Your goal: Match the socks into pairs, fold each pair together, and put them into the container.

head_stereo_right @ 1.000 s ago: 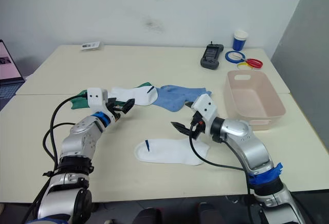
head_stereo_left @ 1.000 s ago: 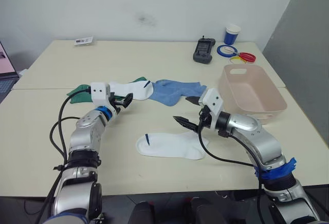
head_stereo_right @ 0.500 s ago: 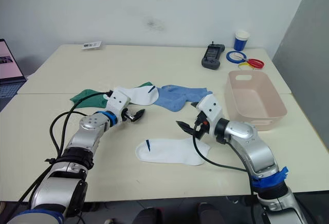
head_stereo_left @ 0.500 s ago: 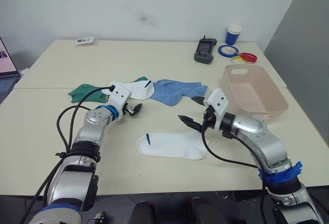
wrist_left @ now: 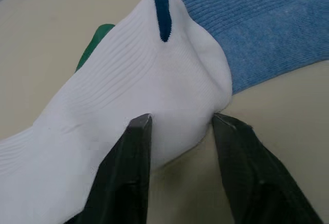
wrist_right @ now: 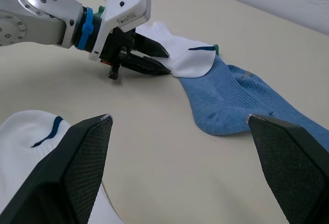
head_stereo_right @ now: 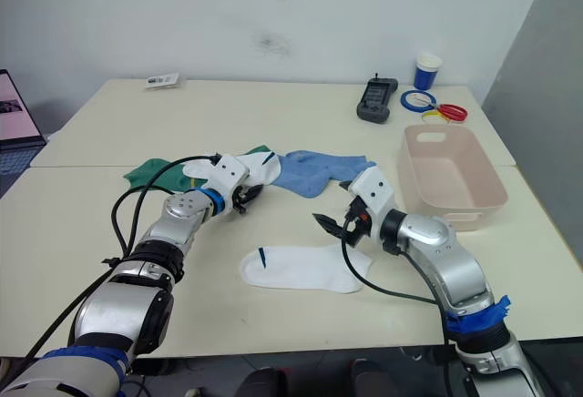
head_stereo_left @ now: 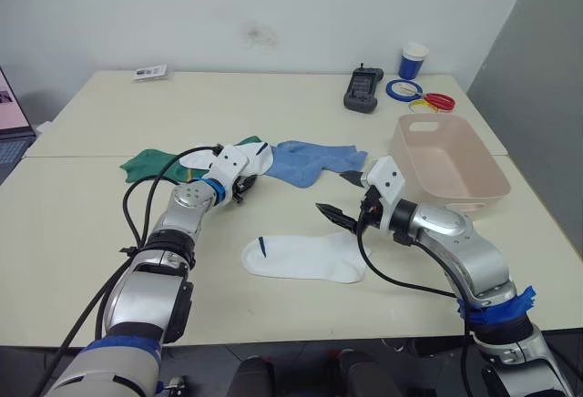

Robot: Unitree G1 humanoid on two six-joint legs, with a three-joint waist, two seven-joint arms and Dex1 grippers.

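Observation:
My left gripper is closing on the near edge of a white sock with a dark blue mark, which lies between its parted black fingers. That sock lies at the back, overlapping a dark green sock on its left and a light blue sock on its right. A second white sock lies flat nearer the front. My right gripper hovers open above the table just beyond that sock's right end, holding nothing. The pink-beige container stands to its right.
At the back right are a black device, a blue-and-white cup and coloured tape rings with scissors. A small card lies at the back left. A seam joins the two tables on the left.
My left gripper has reached forward and to the right onto the back white sock's edge and is closing its fingers on it. The right gripper has shifted only slightly.

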